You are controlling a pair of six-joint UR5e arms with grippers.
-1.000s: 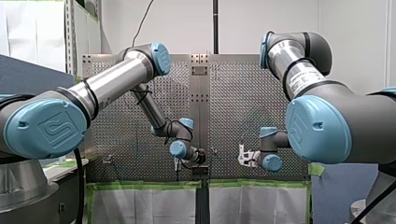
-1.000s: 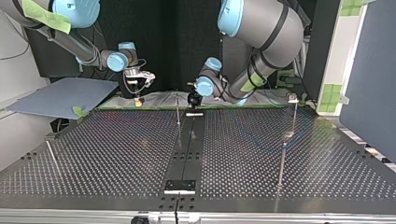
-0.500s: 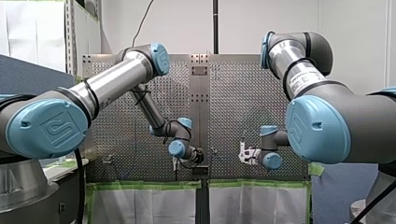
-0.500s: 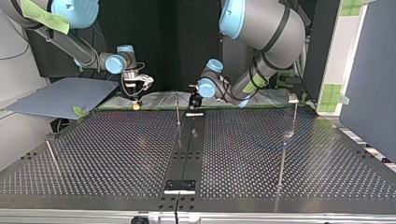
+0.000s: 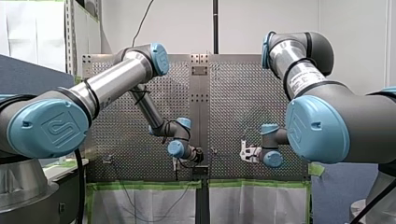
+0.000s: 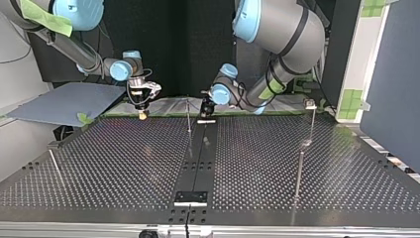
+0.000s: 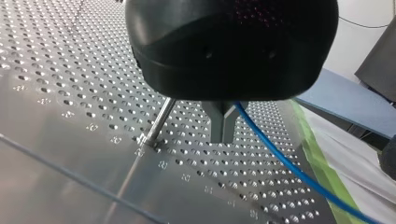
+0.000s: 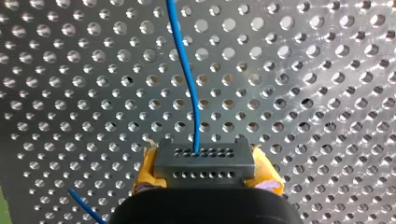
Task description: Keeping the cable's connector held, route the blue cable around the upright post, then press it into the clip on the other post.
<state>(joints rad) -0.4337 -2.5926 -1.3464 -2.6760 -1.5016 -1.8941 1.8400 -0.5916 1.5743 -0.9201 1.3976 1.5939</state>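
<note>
At left, pinching cable (image 7: 280,159) tight in left claw (image 7: 223,136), just beside post (image 7: 161,119), low over table (image 7: 60,79); at right, clamping connector (image 8: 204,158) between yellow pads (image 8: 145,171) of right claw (image 8: 204,173), with cable leading away ahead across the holes.

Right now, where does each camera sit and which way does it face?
Front view: behind the shoulders, looking over the perforated table; my left arm left, my right arm right.
Top view: across the table, facing both arms, sides crossed.
Left wrist view: along my left pincer, shut on the blue cable.
Right wrist view: along my right pincer, holding the connector.
Both wrist views share the cable.
</note>
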